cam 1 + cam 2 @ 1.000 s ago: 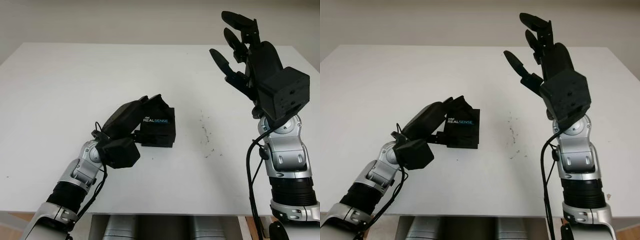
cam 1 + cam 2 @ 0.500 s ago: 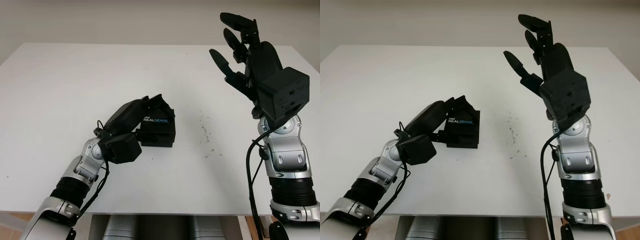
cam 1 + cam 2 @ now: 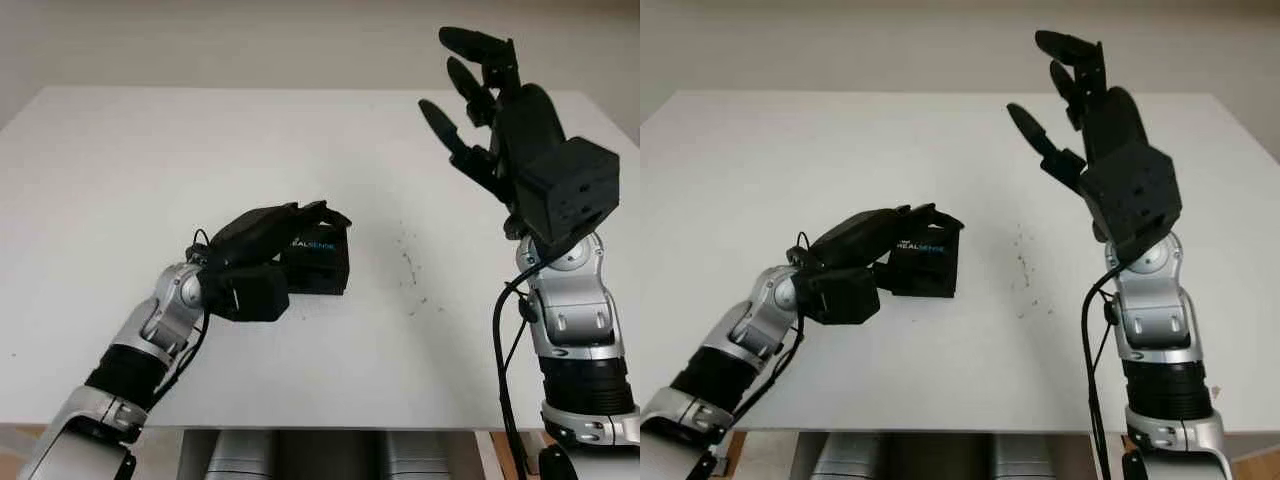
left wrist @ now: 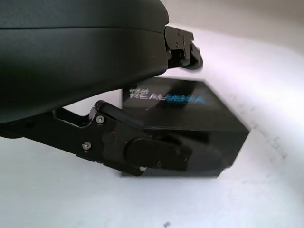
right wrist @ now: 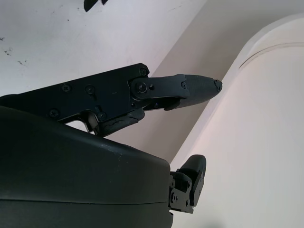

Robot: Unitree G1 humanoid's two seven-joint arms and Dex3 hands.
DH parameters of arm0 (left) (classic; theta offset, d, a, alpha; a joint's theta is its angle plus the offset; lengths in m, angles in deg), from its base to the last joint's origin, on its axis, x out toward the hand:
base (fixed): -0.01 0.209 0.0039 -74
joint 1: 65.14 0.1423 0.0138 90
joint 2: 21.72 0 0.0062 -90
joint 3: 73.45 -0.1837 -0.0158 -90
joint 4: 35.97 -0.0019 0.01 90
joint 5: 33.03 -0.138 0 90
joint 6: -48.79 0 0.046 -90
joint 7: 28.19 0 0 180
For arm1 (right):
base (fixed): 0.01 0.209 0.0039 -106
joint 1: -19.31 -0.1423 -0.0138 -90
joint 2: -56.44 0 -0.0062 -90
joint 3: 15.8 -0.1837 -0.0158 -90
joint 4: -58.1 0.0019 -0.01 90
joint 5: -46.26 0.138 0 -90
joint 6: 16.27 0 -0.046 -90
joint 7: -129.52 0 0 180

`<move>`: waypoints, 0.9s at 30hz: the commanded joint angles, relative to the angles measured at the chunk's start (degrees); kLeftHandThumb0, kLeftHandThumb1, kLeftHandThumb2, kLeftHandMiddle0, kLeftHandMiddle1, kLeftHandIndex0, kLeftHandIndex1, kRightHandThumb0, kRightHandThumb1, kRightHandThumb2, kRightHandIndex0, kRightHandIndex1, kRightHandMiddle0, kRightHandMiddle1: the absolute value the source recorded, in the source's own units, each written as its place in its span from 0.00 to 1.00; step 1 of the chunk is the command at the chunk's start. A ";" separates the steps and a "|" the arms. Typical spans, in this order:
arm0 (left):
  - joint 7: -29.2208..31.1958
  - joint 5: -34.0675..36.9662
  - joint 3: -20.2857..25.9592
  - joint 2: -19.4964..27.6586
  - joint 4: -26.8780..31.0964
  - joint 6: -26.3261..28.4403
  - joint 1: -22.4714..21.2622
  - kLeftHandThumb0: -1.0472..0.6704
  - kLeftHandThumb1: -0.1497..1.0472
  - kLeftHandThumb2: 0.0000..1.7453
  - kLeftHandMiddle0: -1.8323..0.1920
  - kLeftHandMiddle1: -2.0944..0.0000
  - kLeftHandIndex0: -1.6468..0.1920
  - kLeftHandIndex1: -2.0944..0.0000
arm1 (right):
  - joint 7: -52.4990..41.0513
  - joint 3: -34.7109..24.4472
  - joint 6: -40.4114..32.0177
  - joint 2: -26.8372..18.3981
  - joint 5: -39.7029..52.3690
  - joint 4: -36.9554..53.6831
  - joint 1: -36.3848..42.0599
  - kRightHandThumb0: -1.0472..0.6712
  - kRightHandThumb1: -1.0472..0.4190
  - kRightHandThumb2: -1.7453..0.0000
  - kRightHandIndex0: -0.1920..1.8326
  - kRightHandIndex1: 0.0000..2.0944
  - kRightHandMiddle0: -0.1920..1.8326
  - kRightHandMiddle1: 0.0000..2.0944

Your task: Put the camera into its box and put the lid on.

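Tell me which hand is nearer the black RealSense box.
Left. The left hand is on the RealSense box, fingers over its top and side. The right hand is open, raised well above the table, off to the box's right.

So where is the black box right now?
The black box sits on the white table, left of the middle, with the left hand wrapped over it. The right hand is up in the air, open.

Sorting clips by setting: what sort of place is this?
Probably a robotics lab bench: a plain white table, one small black RealSense-printed cardboard box under the left hand, and the open right hand raised above it.
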 commanded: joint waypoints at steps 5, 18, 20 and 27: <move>2.74 -1.25 -1.60 1.97 2.27 1.27 0.41 0.08 1.00 0.36 1.00 1.00 1.00 1.00 | -0.42 -0.35 0.80 -0.31 0.32 0.24 -0.44 0.23 0.00 0.82 0.19 0.03 0.03 0.39; 3.62 -1.41 -2.09 3.69 4.76 2.17 4.24 0.07 1.00 0.42 1.00 1.00 1.00 1.00 | -0.58 -0.39 0.30 -0.28 0.25 0.65 -0.41 0.23 0.00 0.82 0.19 0.03 0.04 0.37; 3.91 -1.53 -2.39 3.71 5.24 2.24 4.86 0.07 1.00 0.42 1.00 1.00 1.00 1.00 | -0.60 -0.35 0.78 -0.21 0.29 0.38 -0.46 0.23 0.00 0.82 0.19 0.03 0.04 0.37; 5.97 -1.69 -3.55 3.45 7.60 2.69 6.50 0.06 1.00 0.44 1.00 1.00 1.00 1.00 | -0.60 -0.21 1.20 -0.03 0.31 0.02 -0.44 0.23 0.00 0.82 0.20 0.03 0.03 0.38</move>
